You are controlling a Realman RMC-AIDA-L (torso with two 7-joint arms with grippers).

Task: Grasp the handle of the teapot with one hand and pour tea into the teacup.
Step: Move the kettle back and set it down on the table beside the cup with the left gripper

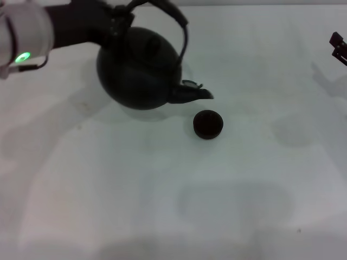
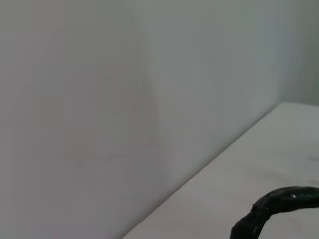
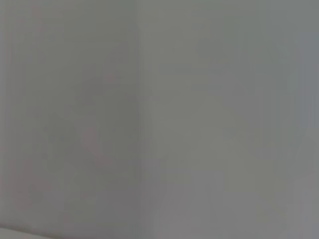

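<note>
Head view: one teapot hangs tilted above the bench, my left gripper clamped on its handle, spout dipping just beside the one teacup. My right gripper sits far off at the bench's edge, grip unclear.

Matte black teapot, black teacup

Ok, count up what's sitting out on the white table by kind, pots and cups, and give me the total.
Teapots: 1, the black teapot, tilted, spout toward the cup, its handle at the left hand.
Teacups: 1, the small black teacup, just below the spout.
Total: 2.
</note>
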